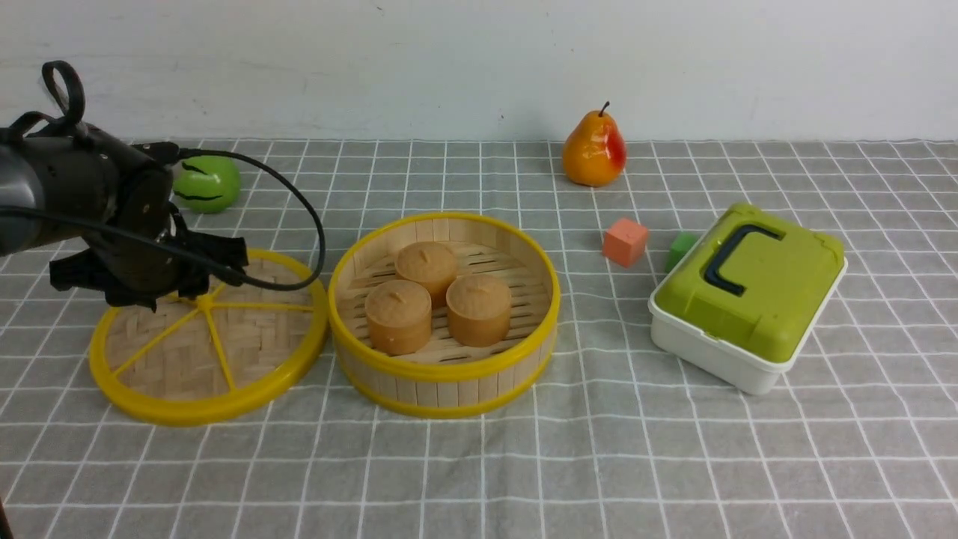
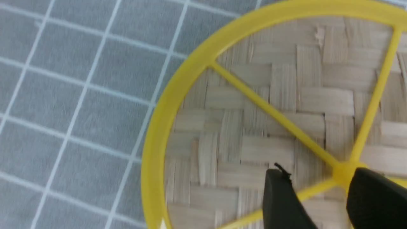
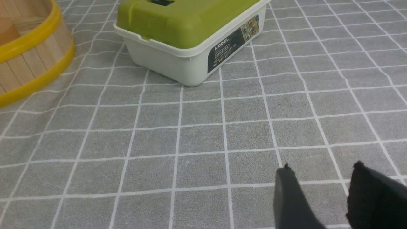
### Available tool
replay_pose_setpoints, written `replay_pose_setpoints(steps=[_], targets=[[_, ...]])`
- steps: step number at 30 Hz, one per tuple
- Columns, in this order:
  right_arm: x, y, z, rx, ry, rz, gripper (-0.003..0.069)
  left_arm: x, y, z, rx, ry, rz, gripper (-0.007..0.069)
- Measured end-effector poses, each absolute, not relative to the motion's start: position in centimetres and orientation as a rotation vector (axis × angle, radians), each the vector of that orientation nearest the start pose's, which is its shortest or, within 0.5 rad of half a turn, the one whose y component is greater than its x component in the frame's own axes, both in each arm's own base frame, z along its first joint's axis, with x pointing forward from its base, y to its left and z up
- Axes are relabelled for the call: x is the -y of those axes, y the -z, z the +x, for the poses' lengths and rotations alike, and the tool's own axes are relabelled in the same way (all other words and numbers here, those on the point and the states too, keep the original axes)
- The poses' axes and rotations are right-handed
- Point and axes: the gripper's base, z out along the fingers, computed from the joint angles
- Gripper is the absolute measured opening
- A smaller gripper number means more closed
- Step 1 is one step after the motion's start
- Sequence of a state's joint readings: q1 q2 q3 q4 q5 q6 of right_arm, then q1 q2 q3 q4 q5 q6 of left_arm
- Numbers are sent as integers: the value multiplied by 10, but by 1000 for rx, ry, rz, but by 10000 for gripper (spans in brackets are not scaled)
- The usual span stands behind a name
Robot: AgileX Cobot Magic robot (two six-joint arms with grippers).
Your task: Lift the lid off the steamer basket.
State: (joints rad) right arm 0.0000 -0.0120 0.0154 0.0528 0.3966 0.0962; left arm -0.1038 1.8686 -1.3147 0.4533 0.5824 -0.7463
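Observation:
The lid (image 1: 217, 352) lies flat on the checked cloth, just left of the steamer basket (image 1: 449, 374), its rim next to the basket's wall. The basket stands uncovered with three brown buns (image 1: 438, 292) inside. My left gripper (image 1: 187, 288) hovers low over the lid's centre knob. In the left wrist view the lid (image 2: 254, 127) fills the right part of the frame and the gripper (image 2: 318, 173) is open; the knob (image 2: 343, 173) sits just beyond the fingertips, close by one of them, not clamped. My right gripper (image 3: 322, 167) is open and empty above bare cloth; the basket's wall (image 3: 28, 63) shows at that view's edge.
A white box with a green lid and black handle (image 1: 748, 292) stands right of the basket and shows in the right wrist view (image 3: 190, 31). An orange cube (image 1: 626, 242) and a green cube (image 1: 681, 247) lie behind it. A pear (image 1: 595, 150) and a green fruit (image 1: 208, 183) sit at the back.

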Motion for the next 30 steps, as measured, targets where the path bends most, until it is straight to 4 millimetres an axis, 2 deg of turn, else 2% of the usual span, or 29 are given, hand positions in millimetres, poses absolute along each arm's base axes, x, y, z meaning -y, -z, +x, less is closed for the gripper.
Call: replay_pose_setpoints(steps=[3, 4, 6, 7, 8, 9, 10, 11, 12, 13, 14, 15, 16, 17, 19, 21, 22, 23, 24, 27, 28, 29, 30], targets=[[-2, -173, 52, -1881, -118, 122, 241, 26, -246, 390, -2442, -93, -401, 277], [-2, -173, 52, -1881, -118, 122, 241, 27, -249, 389, -2434, -89, -399, 275], [-2, -173, 52, -1881, -118, 122, 241, 39, -308, 366, -2267, 3, -331, 246], [-2, -173, 52, -1881, -118, 122, 241, 40, -309, 367, -2264, 6, -325, 243], [-2, -173, 52, -1881, -118, 122, 241, 42, -328, 357, -2205, 36, -310, 232], [-2, -173, 52, -1881, -118, 122, 241, 47, -373, 332, -2049, 109, -255, 202], [-2, -173, 52, -1881, -118, 122, 241, 48, -377, 329, -2037, 114, -252, 197], [-2, -173, 52, -1881, -118, 123, 241, 49, -411, 301, -1905, 173, -210, 161], [-2, -173, 52, -1881, -118, 123, 241, 49, -432, 278, -1816, 210, -187, 133], [-2, -173, 52, -1881, -118, 122, 241, 47, -440, 264, -1770, 229, -175, 101], [-2, -173, 52, -1881, -118, 122, 241, 47, -443, 260, -1756, 235, -171, 94], [-2, -173, 52, -1881, -118, 122, 241, 41, -452, 231, -1691, 258, -160, 37], [-2, -173, 52, -1881, -118, 122, 241, 40, -456, 224, -1671, 264, -159, 30], [-2, -173, 52, -1881, -118, 122, 241, 34, -449, 199, -1655, 267, -156, -13], [-2, -173, 52, -1881, -118, 122, 241, 27, -439, 173, -1642, 269, -156, -13], [-2, -173, 52, -1881, -118, 122, 241, 21, -416, 148, -1654, 266, -156, -13], [-2, -173, 52, -1881, -118, 122, 241, 19, -399, 138, -1674, 263, -155, -13], [-2, -173, 52, -1881, -118, 122, 241, 18, -396, 136, -1676, 262, -155, -13], [-2, -173, 52, -1881, -118, 122, 241, 15, -378, 121, -1679, 264, -151, -13], [-2, -173, 52, -1881, -118, 122, 241, 9, -341, 94, -1673, 275, -153, -13], [-2, -173, 52, -1881, -118, 122, 241, 8, -340, 90, -1662, 280, -156, -13], [-2, -173, 52, -1881, -118, 122, 241, 6, -320, 81, -1667, 293, -169, -13], [-2, -173, 52, -1881, -118, 122, 241, 4, -309, 72, -1655, 307, -179, -13]])
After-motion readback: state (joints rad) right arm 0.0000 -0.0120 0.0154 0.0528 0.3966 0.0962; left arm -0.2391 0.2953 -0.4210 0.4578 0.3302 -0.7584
